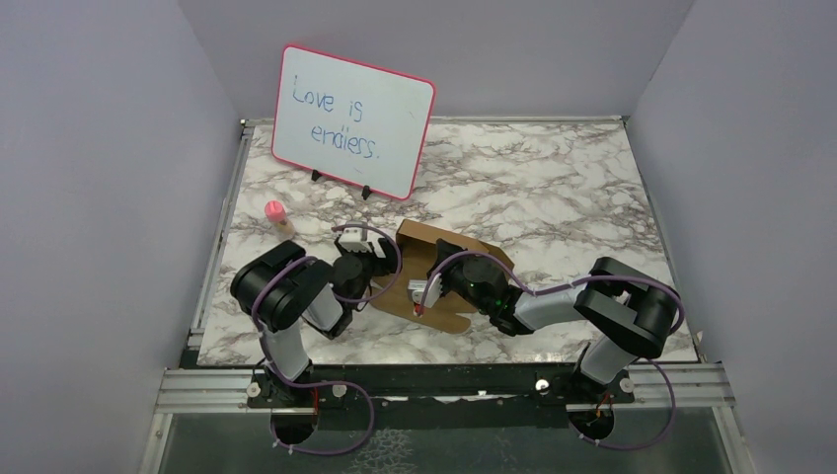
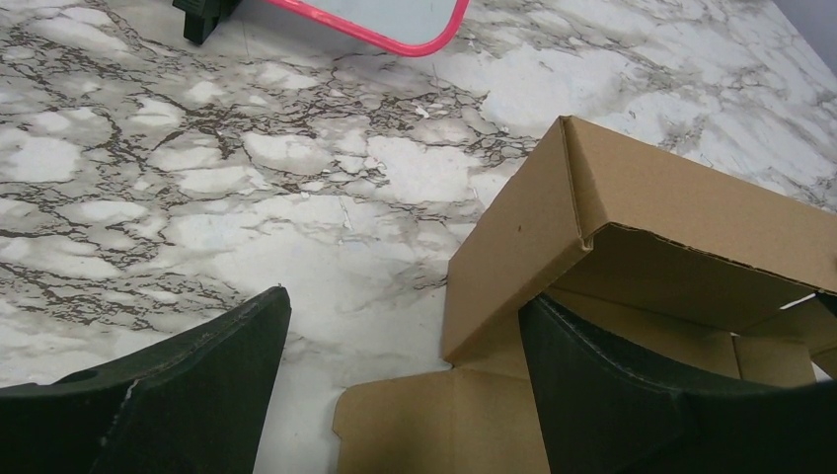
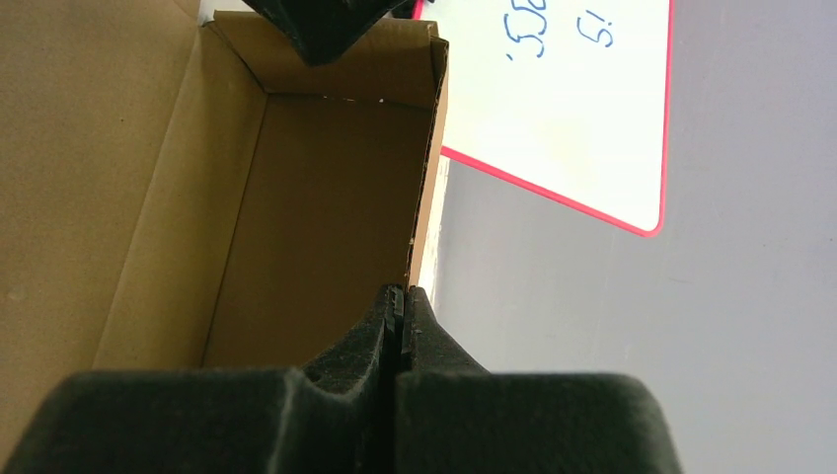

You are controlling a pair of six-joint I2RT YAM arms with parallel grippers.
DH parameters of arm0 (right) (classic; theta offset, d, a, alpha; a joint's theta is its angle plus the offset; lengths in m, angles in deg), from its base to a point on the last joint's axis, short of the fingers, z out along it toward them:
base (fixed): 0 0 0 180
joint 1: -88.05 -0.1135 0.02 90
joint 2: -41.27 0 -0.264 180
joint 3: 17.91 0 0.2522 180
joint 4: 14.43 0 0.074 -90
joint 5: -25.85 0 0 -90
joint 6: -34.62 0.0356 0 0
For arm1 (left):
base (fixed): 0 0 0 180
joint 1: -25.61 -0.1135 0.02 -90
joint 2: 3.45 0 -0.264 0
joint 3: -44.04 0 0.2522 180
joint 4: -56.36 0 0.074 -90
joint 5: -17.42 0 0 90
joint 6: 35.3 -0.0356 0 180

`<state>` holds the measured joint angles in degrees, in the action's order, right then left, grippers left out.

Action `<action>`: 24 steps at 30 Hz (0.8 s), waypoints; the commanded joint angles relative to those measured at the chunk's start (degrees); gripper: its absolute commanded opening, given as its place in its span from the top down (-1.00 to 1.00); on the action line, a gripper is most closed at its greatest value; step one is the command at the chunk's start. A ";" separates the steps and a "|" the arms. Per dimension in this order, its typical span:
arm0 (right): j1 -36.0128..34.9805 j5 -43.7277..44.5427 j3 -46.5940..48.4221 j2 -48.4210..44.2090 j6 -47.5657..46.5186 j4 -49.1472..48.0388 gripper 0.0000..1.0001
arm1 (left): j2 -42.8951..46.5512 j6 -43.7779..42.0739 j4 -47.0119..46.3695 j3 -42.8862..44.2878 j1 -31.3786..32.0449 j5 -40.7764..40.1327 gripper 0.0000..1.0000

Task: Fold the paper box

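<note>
**Top view.** Box (image 1: 419, 242) lies mid-bench (image 1: 553, 188), between the two arms. It is partly folded: several walls raised, the front flap open.
- Left arm (image 1: 286, 296) is bent tight, elbow close above its base, wrist reaching to the box's left edge.
- Right arm (image 1: 632, 311) has its elbow out to the right, forearm stretched low and leftward, wrist over the box's near side.
- Whiteboard (image 1: 353, 120) stands at the far left of the bench. A pink-capped tube (image 1: 276, 217) sits left of the box, apart from it.

**Left wrist.** Left claw (image 2: 405, 296) is released, fingers spread wide, held low and pointing toward the whiteboard.
- Its left finger is over bare marble.
- Its right finger is over the open flap, under a raised wall's overhang.
- The wall's corner stands between the fingers, nearer the right one. Cannot tell whether it touches.

**Right wrist.** Right claw (image 3: 400, 296) is clenched, pads flush together, and the view is rolled on its side.
- The tip meets the upright wall's edge partway along. Cannot tell whether any cardboard is pinched.
- The box's inside fills the left of the frame. The whiteboard shows beyond the wall, at right.
</note>
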<state>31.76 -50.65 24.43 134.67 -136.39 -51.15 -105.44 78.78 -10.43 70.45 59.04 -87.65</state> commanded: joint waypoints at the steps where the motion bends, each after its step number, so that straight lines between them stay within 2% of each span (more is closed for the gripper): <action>1: 0.13 0.28 0.51 -1.09 0.66 2.38 0.98 | -2.22 1.15 -3.12 1.43 -0.30 1.64 -0.72; 7: 0.14 0.05 0.47 -0.99 0.94 2.36 0.98 | -7.15 2.41 -5.74 4.71 -0.26 1.44 -0.69; 15: 0.13 0.09 0.42 -0.69 0.95 2.30 0.98 | -10.10 4.14 -7.50 7.22 -0.14 -2.98 -0.51; 24: 0.13 0.13 0.42 -1.02 1.03 2.36 0.98 | -9.69 5.92 -5.38 6.23 0.99 -14.84 0.01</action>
<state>31.80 -50.72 24.62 134.65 -136.00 -51.11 -115.02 82.95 -13.60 77.66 60.55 -91.04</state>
